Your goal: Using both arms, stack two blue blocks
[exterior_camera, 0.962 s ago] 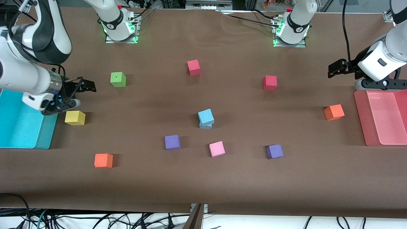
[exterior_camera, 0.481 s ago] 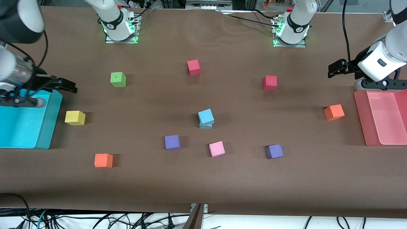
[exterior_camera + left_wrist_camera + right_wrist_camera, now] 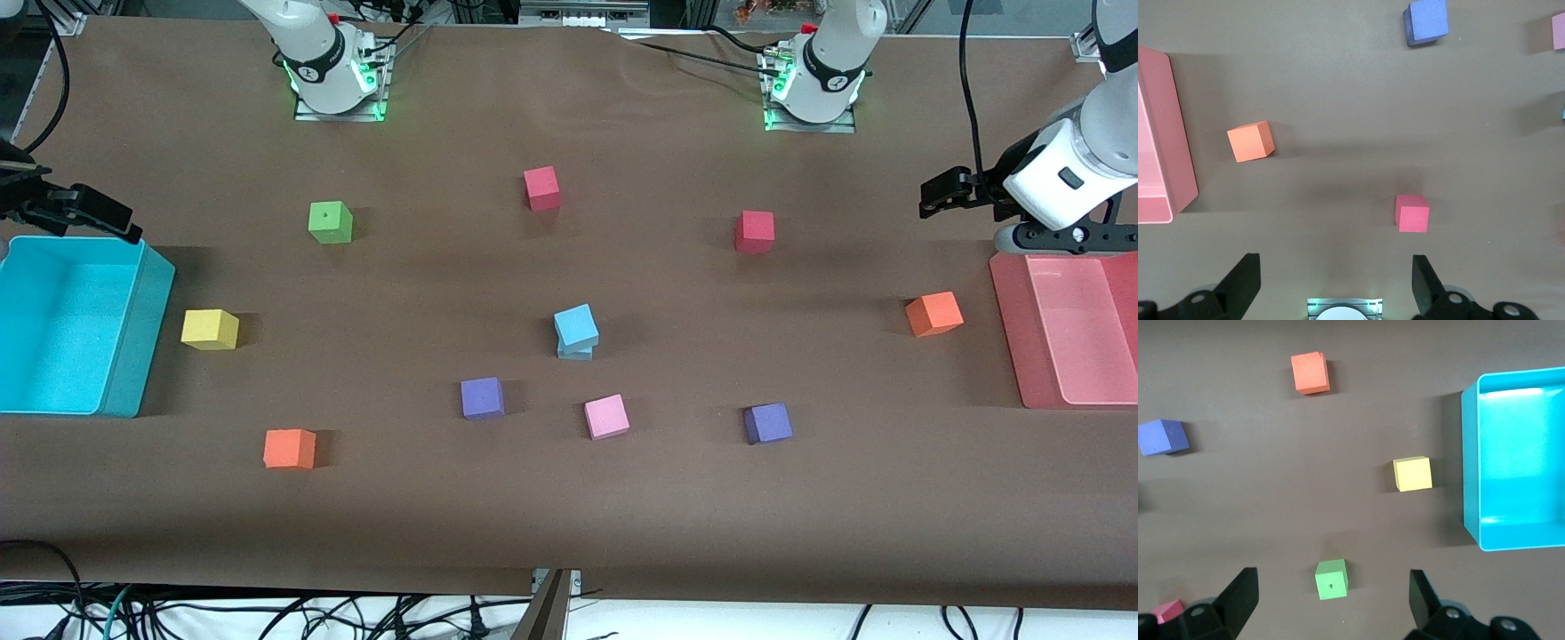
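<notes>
Blue blocks [image 3: 576, 331] sat stacked, task apparently done. Our right gripper [image 3: 84, 206] had pulled back over the bin [image 3: 142, 329], jaws wide, empty. Our left gripper [image 3: 944, 189] waited, likewise open.

The blue stack [image 3: 576, 332] sits mid-frame with open cloth above it and to both sides. Below it, a purple cube [image 3: 482, 397] and a pink cube [image 3: 606, 416] crowd the lower approach. The right gripper [image 3: 93, 212], at the upper left edge, and the left gripper [image 3: 942, 190], at the upper right, both hang spread, well apart from the stack.
</notes>
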Available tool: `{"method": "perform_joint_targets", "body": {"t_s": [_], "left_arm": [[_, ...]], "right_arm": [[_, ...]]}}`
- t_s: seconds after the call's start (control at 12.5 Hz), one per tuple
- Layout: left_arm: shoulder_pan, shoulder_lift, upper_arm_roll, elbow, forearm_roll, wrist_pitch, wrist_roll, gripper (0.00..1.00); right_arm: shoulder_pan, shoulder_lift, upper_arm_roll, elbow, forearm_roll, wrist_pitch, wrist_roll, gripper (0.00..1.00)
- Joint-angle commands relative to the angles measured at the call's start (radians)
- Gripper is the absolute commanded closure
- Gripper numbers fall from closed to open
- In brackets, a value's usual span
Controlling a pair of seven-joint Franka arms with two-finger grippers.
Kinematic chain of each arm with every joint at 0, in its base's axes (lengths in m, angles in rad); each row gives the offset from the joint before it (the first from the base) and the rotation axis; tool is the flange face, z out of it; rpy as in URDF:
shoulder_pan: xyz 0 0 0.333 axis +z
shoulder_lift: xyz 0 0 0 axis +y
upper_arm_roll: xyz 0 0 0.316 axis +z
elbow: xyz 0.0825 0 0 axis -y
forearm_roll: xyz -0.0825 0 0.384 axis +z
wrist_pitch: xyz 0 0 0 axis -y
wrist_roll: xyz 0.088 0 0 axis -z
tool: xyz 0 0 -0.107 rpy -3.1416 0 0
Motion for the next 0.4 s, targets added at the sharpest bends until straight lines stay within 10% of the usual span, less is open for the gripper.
{"method": "perform_joint_targets", "body": {"t_s": [0.0, 0.32], "left_arm": [[0.007, -0.017, -0.005, -0.024, 0.021, -0.004, 0.025, 0.0], [0.003, -0.016, 0.007, -0.015, 0.021, -0.015, 0.025, 0.0]], "right_arm": [[0.005, -0.095, 0.013, -0.116, -0.044, 0.03, -0.016, 0.0], [0.017, -0.1, 0.01, -0.113, -0.055, 0.021, -0.025, 0.0]]}}
